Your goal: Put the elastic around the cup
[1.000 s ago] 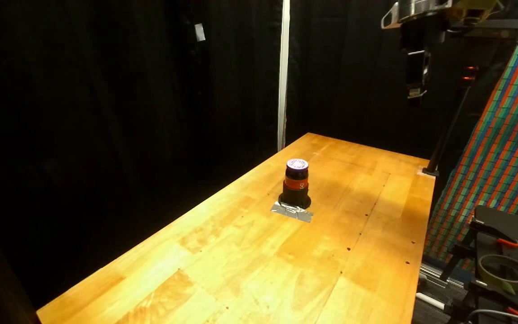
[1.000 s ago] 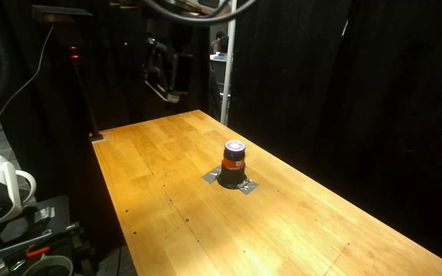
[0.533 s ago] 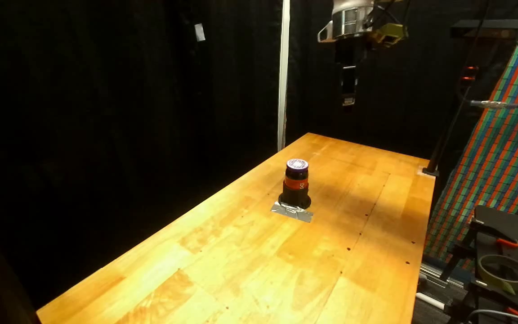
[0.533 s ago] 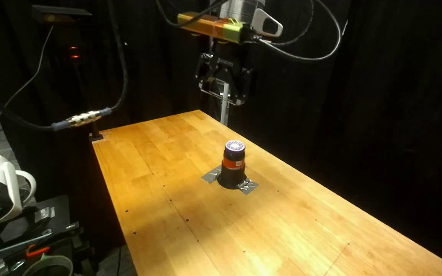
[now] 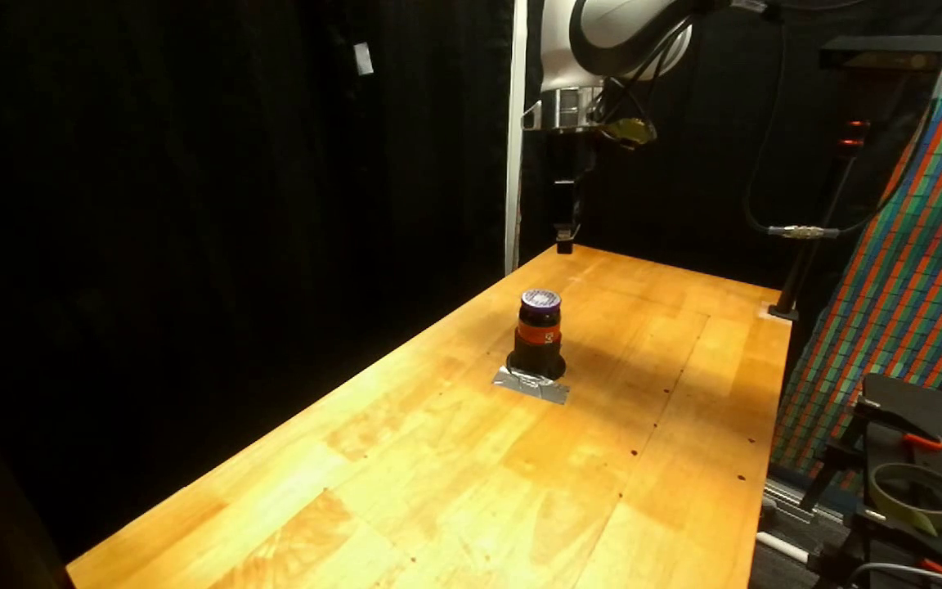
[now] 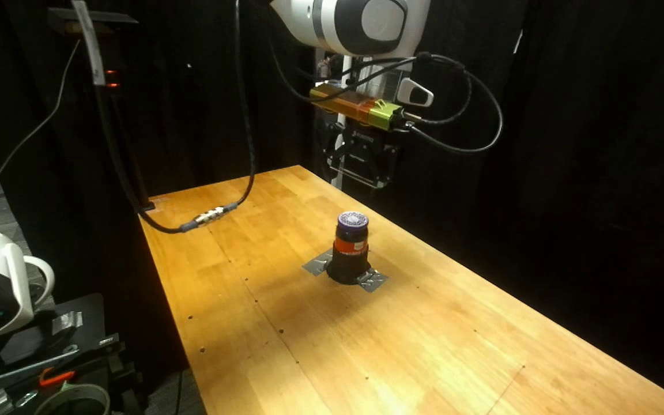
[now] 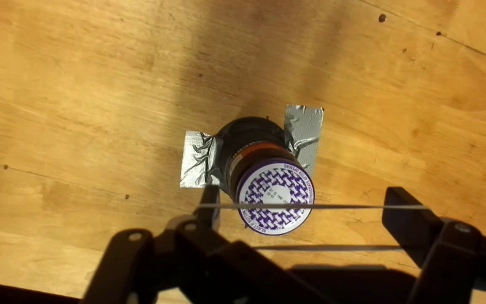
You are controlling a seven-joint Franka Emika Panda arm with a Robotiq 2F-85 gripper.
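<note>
The cup is a small jar with an orange label and a purple-white lid, upright in a dark base on the table; it shows in both exterior views (image 5: pixel 539 334) (image 6: pixel 351 246) and in the wrist view (image 7: pixel 274 181). My gripper (image 7: pixel 304 202) is open, its fingers wide apart. A thin elastic (image 7: pixel 344 207) is stretched between both fingers in two strands. In the wrist view the front strand crosses over the lid, which lies closer to the left finger. In both exterior views my gripper (image 5: pixel 565 244) (image 6: pixel 358 180) hangs above and apart from the cup.
Silver tape (image 7: pixel 198 160) holds the dark base to the wooden table (image 5: pixel 438 491). A camera stand (image 5: pixel 823 221) is at a table corner. A side cart (image 5: pixel 921 409) carries a tape roll (image 5: pixel 918 495). A cable (image 6: pixel 211 216) hangs from the arm. Black curtains surround the table.
My gripper has moved down and sideways, leftward in one picture and rightward in the opposite one, coming closer to the cup with the elastic still stretched. The cup has not moved.
</note>
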